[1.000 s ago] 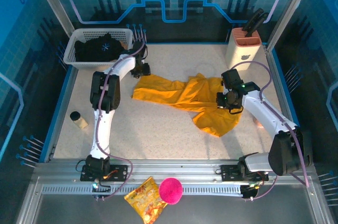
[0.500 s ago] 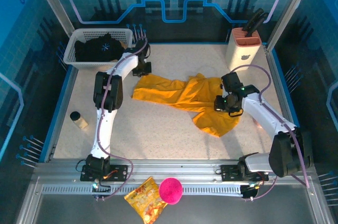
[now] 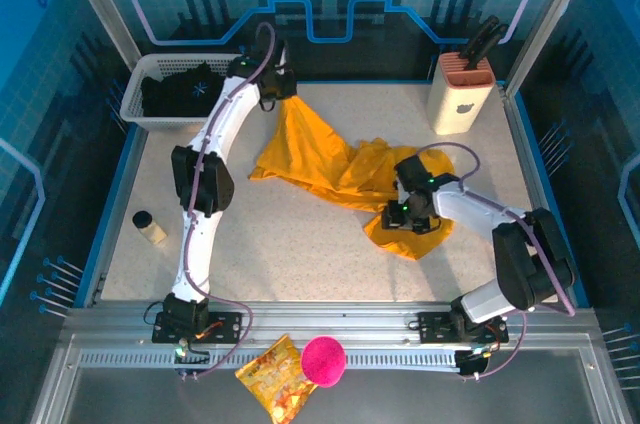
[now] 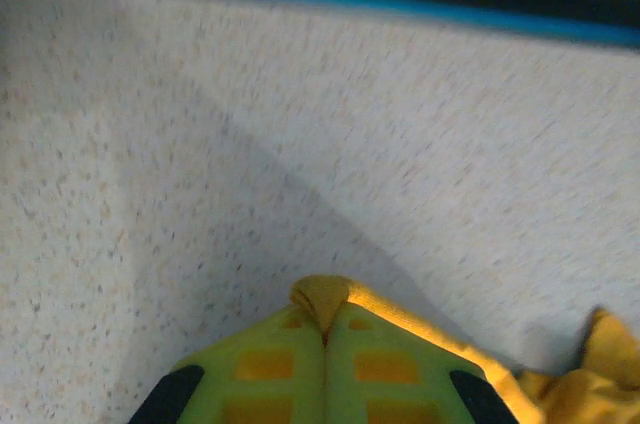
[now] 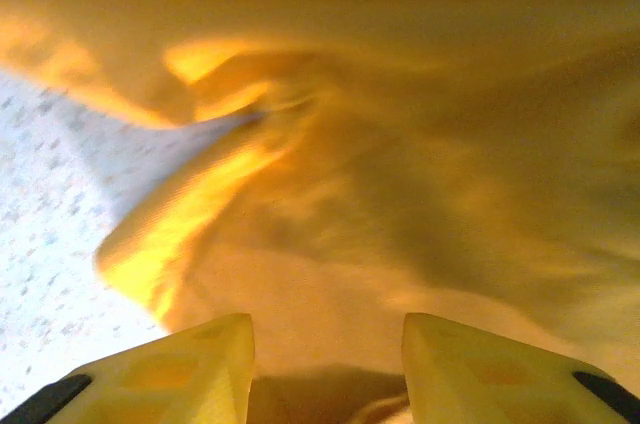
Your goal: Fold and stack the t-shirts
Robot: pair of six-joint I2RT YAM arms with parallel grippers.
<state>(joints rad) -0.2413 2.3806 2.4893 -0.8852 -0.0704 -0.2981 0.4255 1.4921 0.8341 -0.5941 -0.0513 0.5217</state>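
While your left fingers [image 4: 328, 339] are clenched on a corner of the orange shirt [image 3: 330, 169] and hold it up just beside the white basket [image 3: 145, 116], the rest of the cloth lies crumpled on the counter [image 3: 300, 244]. Your right fingers [image 3: 399, 216] are released, low over the part farthest from the basket. The black shirt [image 3: 180, 94] lies inside the basket.

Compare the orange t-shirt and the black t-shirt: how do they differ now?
The orange t-shirt is plain; the black t-shirt has a small white print. The orange one sprawls on the table, one corner held up by the left gripper; the black one sits bunched in the basket. Neither is folded.
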